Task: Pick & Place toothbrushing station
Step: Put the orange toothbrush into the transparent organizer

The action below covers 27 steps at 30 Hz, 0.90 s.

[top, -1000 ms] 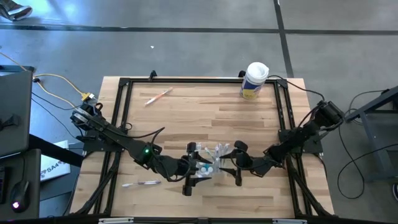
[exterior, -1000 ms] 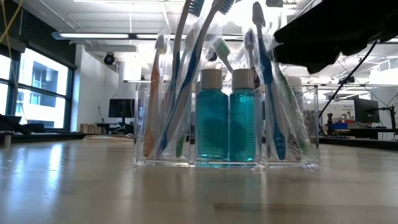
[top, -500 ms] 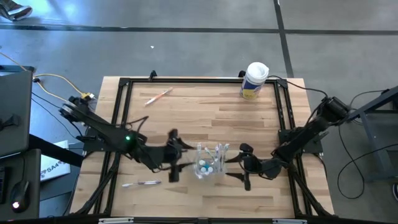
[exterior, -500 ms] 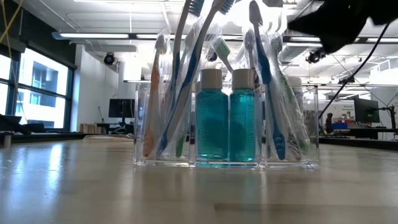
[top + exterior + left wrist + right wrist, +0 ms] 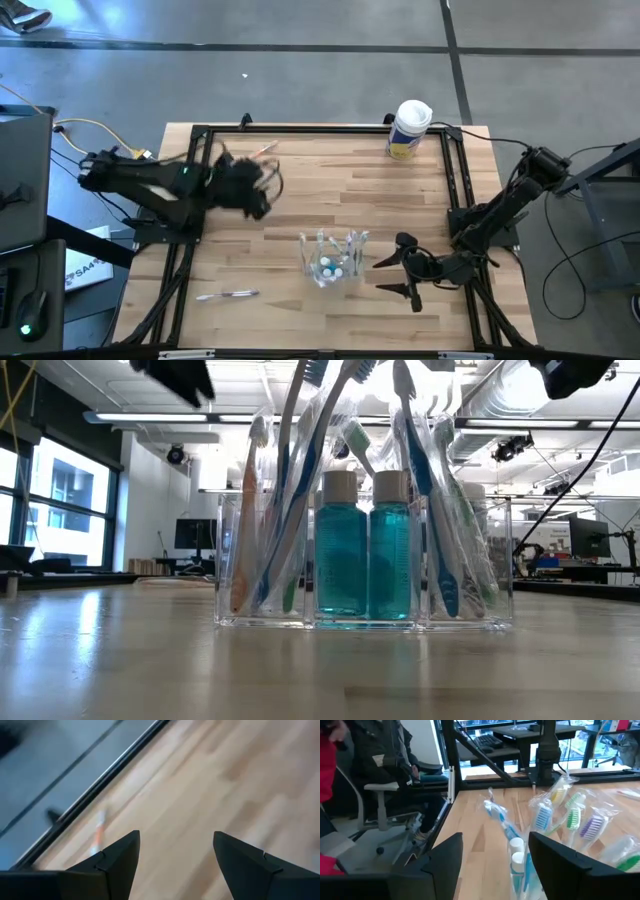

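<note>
The toothbrushing station [image 5: 330, 258] is a clear compartmented holder with wrapped pastel toothbrushes and two teal bottles with pale caps. It stands on its base at the table's near middle and fills the low view [image 5: 365, 550]. My left gripper [image 5: 258, 190] is open and empty, high over the table's far left; its wrist view [image 5: 175, 837] looks across the wood to the frame and floor. My right gripper [image 5: 395, 275] is open and empty, a little to the station's right, facing the station; the brushes show in the right wrist view [image 5: 545, 830].
A white canister with a yellow label [image 5: 410, 128] stands at the far right. An orange toothbrush [image 5: 255, 153] lies at the far left and shows in the left wrist view [image 5: 98, 832]. A wrapped toothbrush [image 5: 227, 295] lies near left. A black frame [image 5: 320, 131] rims the table. A seated person [image 5: 365, 760] shows beyond.
Both grippers have drawn away from the station, which stands where it was. My left gripper has swung fast toward the table's far left. My right gripper has backed a short way toward the right edge.
</note>
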{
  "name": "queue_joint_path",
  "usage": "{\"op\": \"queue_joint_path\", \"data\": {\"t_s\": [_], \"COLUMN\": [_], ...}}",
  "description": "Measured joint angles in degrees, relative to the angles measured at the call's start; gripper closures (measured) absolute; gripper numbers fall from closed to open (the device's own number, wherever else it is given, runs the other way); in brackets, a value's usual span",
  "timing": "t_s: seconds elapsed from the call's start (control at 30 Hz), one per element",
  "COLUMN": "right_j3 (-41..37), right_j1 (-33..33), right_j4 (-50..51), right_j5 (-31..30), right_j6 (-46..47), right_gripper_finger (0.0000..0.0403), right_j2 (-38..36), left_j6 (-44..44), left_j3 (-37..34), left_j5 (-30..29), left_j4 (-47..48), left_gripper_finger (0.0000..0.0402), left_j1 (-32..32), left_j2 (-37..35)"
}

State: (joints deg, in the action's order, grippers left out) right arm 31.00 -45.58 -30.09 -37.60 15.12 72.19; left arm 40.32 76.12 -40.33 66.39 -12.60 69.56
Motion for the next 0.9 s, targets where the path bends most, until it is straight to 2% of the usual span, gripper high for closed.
{"op": "queue_joint_path", "data": {"t_s": [0.1,0.3,0.43,0.5,0.6,0.73,0.9], "right_j3": [0.00,0.00,0.00,0.00,0.00,0.00,0.00], "right_j1": [0.04,0.22,0.23,0.24,0.24,0.24,0.26], "right_j4": [-0.04,-0.07,-0.10,-0.11,-0.09,-0.09,-0.07], "right_j5": [-0.01,0.00,0.01,0.00,0.02,0.03,0.09], "right_j6": [-0.14,0.15,0.24,0.24,0.26,0.56,1.77], "right_gripper_finger": [0.0182,0.0182,0.0182,0.0182,0.0182,0.0182,0.0182], "right_j2": [-0.05,-0.05,-0.02,-0.03,-0.02,0.37,1.14], "left_j6": [-3.42,-14.57,-17.88,-19.24,-21.10,-25.72,-29.90], "left_j3": [-0.02,-0.02,0.01,-0.04,-0.12,-3.07,-6.30], "left_j5": [5.09,15.15,22.68,24.53,27.72,32.35,33.22], "left_j4": [2.41,0.92,0.37,0.40,-0.36,-6.51,-15.53], "left_gripper_finger": [0.0151,0.0151,0.0151,0.0151,0.0151,0.0151,0.0151], "left_j1": [9.04,27.62,40.22,45.62,50.99,55.23,58.23], "left_j2": [0.04,1.01,1.77,2.81,5.40,9.84,16.14]}}
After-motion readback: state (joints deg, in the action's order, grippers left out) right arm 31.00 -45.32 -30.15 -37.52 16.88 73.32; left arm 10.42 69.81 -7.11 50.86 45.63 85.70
